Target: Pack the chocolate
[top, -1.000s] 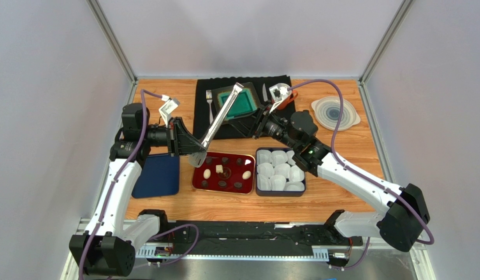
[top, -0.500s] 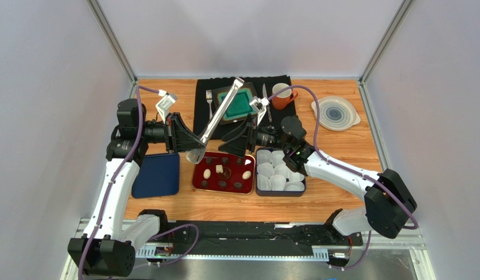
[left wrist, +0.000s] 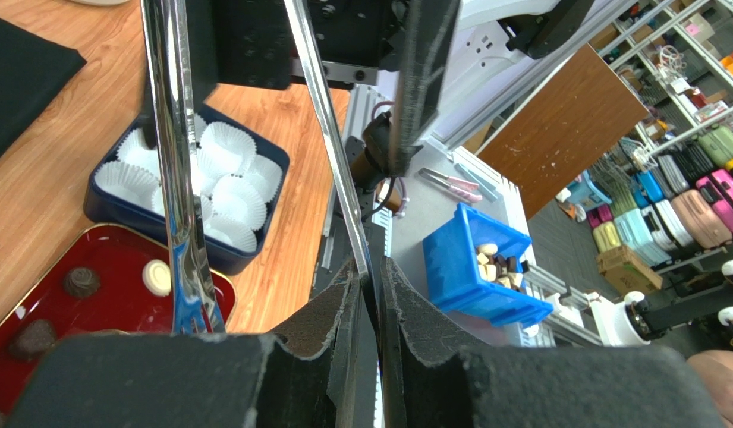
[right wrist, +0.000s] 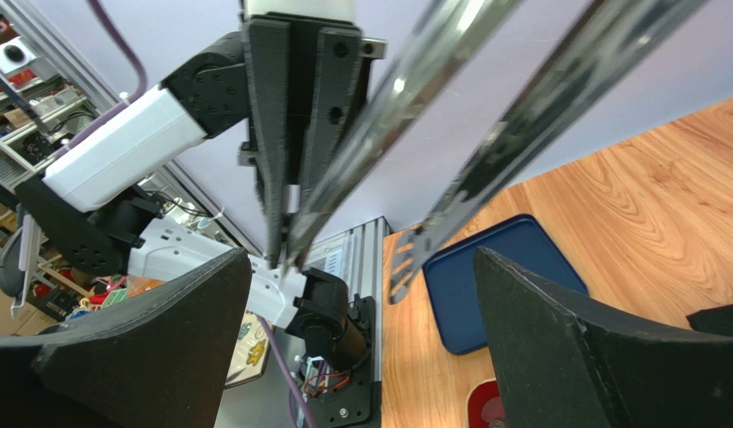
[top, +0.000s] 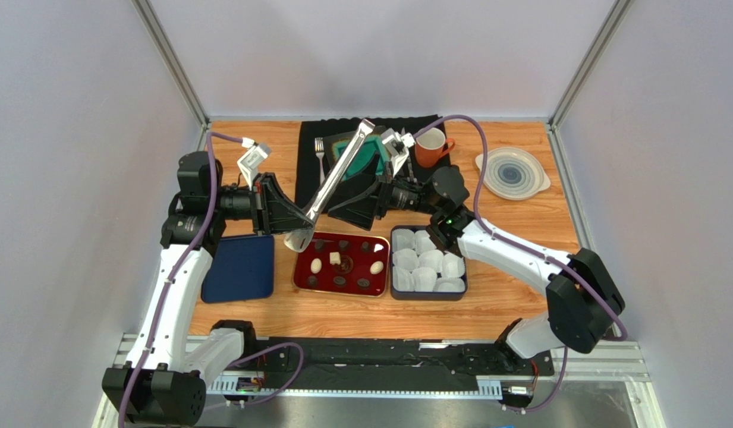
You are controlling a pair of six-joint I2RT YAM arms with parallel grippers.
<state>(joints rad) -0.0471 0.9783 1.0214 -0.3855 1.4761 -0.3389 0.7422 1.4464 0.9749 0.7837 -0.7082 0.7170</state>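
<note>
Readying tongs (top: 340, 175) for the chocolate (top: 341, 260): my left gripper (top: 296, 218) clamps them, while my right gripper (top: 347, 203) gapes alongside and should probably close next.

No text, label or number is legible.

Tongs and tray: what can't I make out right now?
Tongs, left wrist view: tips hidden behind the left end effector.
Tray, left wrist view: only a corner shows; frame edge and left end effector cut the rest.
Chocolates, top view: dark ones too small to show fine detail.
Right end effector, top view: fingers blend into the black mat.
</note>
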